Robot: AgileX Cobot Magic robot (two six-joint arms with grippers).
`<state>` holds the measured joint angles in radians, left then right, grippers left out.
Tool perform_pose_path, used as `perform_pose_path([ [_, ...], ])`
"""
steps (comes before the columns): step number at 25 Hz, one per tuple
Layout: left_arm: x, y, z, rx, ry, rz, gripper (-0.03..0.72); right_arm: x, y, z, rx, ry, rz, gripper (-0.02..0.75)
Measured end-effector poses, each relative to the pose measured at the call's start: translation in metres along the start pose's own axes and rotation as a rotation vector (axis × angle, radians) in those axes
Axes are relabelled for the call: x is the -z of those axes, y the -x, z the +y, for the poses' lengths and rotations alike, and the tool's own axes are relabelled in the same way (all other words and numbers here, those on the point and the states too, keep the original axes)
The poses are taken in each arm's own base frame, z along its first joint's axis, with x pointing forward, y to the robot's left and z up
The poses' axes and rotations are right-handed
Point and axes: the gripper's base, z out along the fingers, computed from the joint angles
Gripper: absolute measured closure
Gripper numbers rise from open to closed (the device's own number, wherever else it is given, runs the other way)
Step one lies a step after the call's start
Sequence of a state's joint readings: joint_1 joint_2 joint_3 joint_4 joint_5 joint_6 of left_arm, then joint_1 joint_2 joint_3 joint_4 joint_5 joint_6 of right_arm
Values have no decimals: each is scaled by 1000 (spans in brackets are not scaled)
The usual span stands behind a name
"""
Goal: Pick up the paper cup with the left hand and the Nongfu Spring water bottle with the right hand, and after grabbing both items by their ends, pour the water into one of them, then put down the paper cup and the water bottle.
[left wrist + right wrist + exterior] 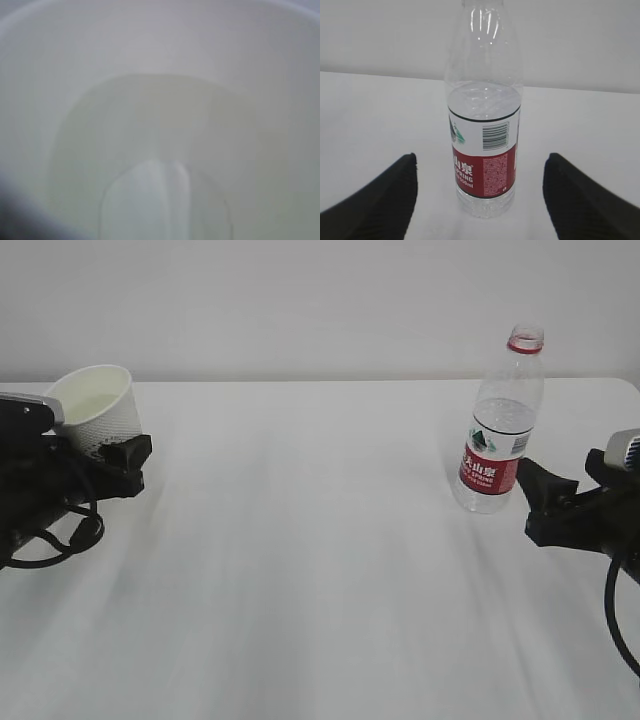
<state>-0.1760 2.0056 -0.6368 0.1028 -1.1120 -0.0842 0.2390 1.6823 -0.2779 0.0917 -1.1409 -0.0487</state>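
Note:
The white paper cup (92,405) is at the far left, tilted so its cream inside faces up and toward the camera. My left gripper (112,445) is shut on its lower part, with one black finger (128,453) in front of the cup's base. The cup's blurred white wall (160,100) fills the left wrist view. The Nongfu Spring water bottle (500,425) stands upright and uncapped at the right, with water (485,107) up to just above the label. My right gripper (528,498) is open, its fingers (380,200) short of the bottle (485,150).
The white table (320,570) runs between the two arms. Its back edge meets a plain pale wall (300,300). Black cables (60,535) loop under the left arm, and another hangs at the right edge.

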Motion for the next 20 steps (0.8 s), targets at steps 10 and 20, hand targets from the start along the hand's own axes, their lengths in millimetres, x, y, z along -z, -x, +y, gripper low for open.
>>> perform_pose_path([
  [10,1,1,11,-2,70,-4,197,0,0,0,0,0,0,145],
  [20,5,1,39,20,165,-10,198,0,0,0,0,0,1,145],
])
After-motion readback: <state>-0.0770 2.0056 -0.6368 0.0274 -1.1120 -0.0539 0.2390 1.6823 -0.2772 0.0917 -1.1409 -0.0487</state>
